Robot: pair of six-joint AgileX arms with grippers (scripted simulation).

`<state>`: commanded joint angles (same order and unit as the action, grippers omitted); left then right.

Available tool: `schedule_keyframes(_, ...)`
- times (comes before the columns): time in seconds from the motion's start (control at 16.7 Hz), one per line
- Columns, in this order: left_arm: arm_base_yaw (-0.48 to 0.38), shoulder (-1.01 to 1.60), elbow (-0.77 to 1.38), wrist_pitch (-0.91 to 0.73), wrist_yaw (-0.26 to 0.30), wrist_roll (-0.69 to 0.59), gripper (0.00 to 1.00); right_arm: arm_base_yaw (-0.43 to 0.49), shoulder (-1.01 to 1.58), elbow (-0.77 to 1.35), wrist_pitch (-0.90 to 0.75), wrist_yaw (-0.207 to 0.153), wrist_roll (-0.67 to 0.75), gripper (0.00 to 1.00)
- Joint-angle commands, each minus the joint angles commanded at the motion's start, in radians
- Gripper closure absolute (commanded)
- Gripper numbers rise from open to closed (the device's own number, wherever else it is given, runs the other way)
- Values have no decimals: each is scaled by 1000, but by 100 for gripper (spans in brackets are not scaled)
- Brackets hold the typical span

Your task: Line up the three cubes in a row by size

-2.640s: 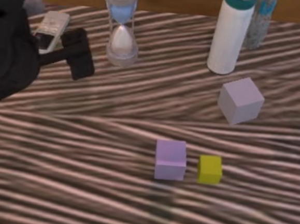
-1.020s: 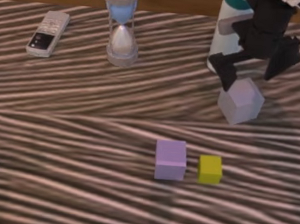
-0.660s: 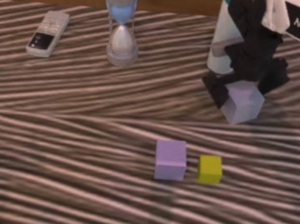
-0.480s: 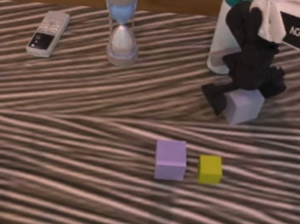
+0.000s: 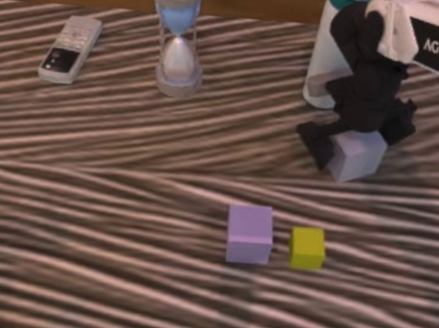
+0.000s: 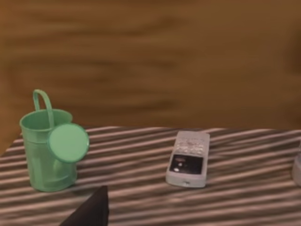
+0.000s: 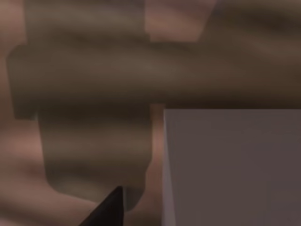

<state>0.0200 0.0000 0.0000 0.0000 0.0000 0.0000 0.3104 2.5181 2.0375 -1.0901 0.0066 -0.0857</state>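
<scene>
1. Left arm: parked at the counter's [image 5: 127, 172] 9 o'clock edge. Only a dark part of it shows in the top view, so whether its jaws are open or closed cannot be told.
2. Purple cube [image 5: 250, 233] and yellow cube [image 5: 307, 248]: side by side at about 5 o'clock from the counter's centre, a narrow gap between them, the yellow one on the right.
3. Large lavender cube [image 5: 355, 155]: sits at about 2 o'clock, just in front of a white bottle [image 5: 328, 62]. Judged rigid, light and matte, so not slippery. Grip two opposite flat side faces.
4. Right gripper [image 5: 358, 141]: lowered over this cube, jaws spread, one finger off each side. The cube lies between them; contact is not confirmed.
</scene>
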Motion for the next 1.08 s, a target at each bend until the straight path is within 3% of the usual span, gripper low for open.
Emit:
schedule_keyframes(0.54,0,0,0,0,0,0,0,0,0,0,0,0,0,98)
schedule_keyframes(1.08,0,0,0,0,0,0,0,-3,-9,1,-2,0,1,100)
